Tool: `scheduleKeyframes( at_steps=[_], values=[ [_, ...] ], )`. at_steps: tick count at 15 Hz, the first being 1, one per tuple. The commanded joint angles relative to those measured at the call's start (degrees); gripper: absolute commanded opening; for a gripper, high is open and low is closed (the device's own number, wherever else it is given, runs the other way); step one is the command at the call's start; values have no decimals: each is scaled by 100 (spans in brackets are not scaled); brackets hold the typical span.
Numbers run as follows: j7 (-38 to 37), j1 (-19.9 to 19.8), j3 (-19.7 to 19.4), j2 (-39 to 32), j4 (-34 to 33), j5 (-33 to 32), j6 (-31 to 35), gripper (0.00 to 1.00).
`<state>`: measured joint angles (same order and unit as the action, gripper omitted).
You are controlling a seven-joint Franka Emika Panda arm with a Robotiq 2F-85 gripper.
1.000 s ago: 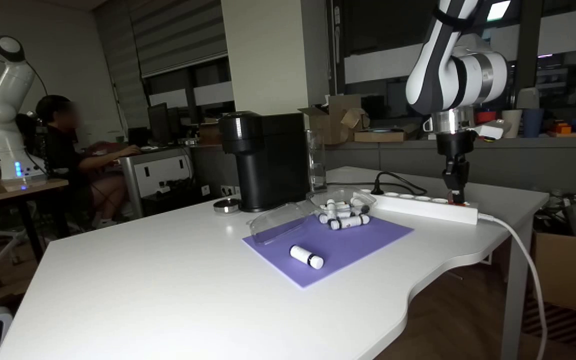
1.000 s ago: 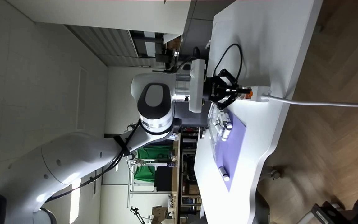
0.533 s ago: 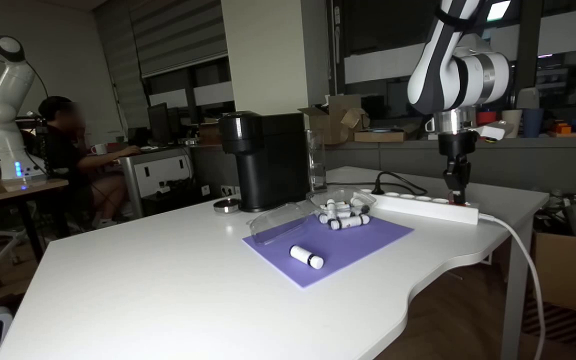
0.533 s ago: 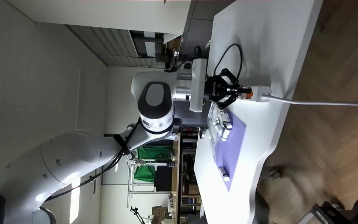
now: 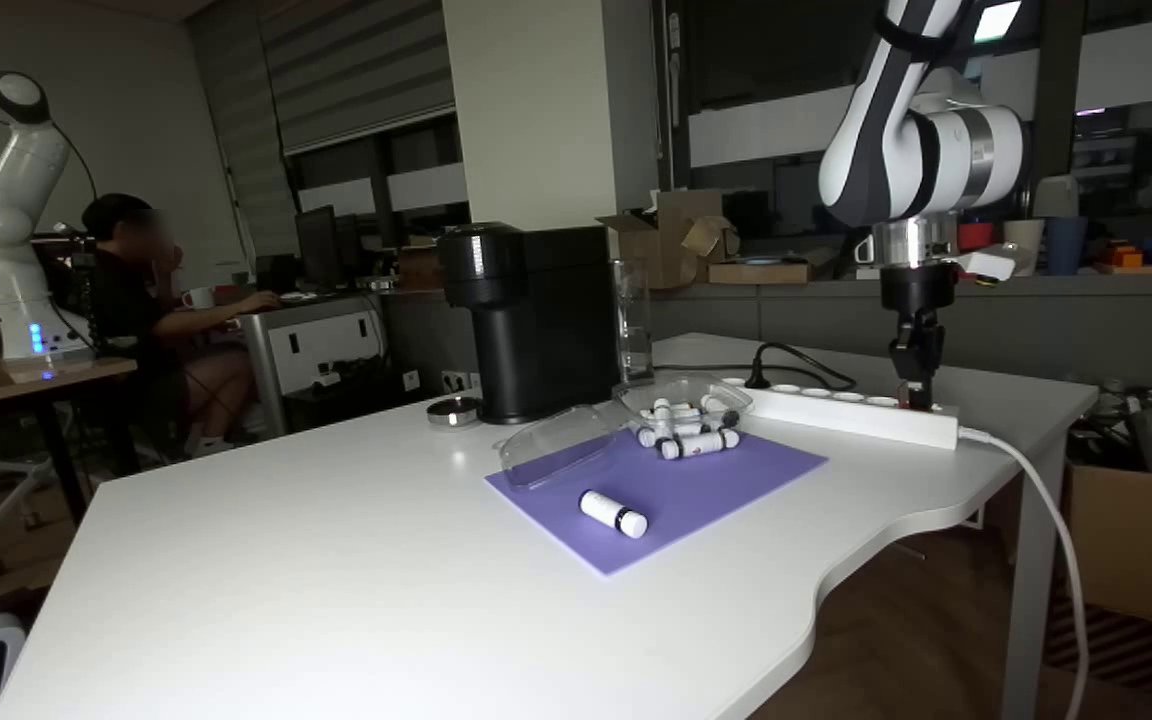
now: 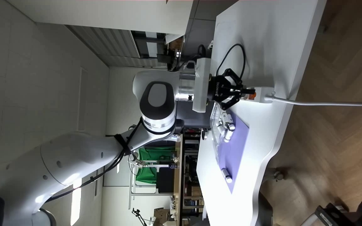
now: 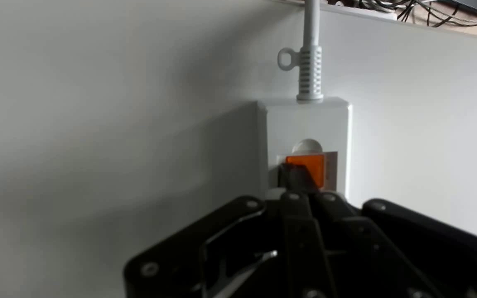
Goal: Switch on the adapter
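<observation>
The adapter [image 5: 856, 421] lies on the desk [image 5: 336, 580] just beside the mat [image 5: 696, 485], long axis running toward the desk's edge, its cable [image 7: 311, 25] leaving at that end. At the orange switch [image 7: 314, 167] is the pincer [image 7: 297, 173], fingers together, holding nothing; whether it touches I cannot tell. Pressing seems in hand; next calls for a firm downward push.

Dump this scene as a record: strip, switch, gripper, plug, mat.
power strip: white, on the table; cable leaves the end near the switch
switch: orange, partly hidden by gripper; on or off can't be told
gripper: closed, pointing down at switch; contact unclear
plug: black, looks seated at strip's far end
mat: purple, a white tube lying on it
</observation>
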<state>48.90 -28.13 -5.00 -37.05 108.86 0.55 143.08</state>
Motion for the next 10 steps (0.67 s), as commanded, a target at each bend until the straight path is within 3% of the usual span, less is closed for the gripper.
scheduleKeyframes(
  at_steps=[1, 6, 10],
  values=[
    [232, -196, 127, -104, 115, 234, 182, 0],
    [124, -153, -27, -242, 128, 174, 208, 0],
    [111, -157, 85, 186, 78, 341, -202, 0]
  ],
)
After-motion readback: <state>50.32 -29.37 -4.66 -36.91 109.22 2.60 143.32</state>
